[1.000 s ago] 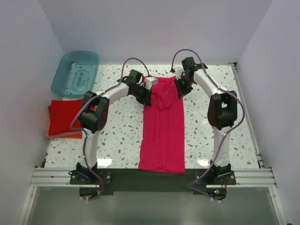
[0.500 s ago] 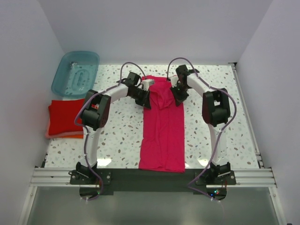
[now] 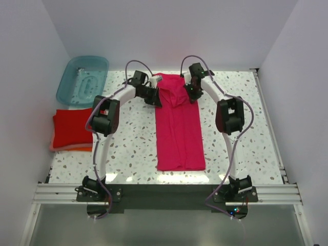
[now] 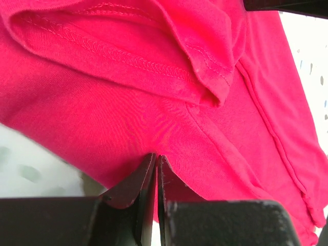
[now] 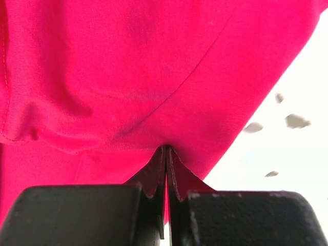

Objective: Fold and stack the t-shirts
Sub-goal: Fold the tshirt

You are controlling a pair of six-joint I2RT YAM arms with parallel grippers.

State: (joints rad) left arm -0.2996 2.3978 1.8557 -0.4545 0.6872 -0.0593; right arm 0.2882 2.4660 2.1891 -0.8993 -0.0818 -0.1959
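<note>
The magenta-pink t-shirt [image 3: 178, 128] lies as a long narrow strip down the middle of the table, sleeves folded in. My left gripper [image 3: 156, 96] is shut on the shirt's far left edge, which fills the left wrist view [image 4: 154, 102]. My right gripper [image 3: 188, 92] is shut on the far right edge, seen in the right wrist view [image 5: 128, 77]. A red folded t-shirt [image 3: 72, 126] lies on an orange one [image 3: 69, 148] at the table's left edge.
A translucent teal tub [image 3: 83, 78] sits at the far left corner. White walls stand left, right and behind. A dark rail [image 3: 164, 193] runs along the near edge, where the arm bases are bolted.
Both grippers have moved toward the far side, dragging the pink shirt with them. Its near hem has slid off the dark rail onto the table.
</note>
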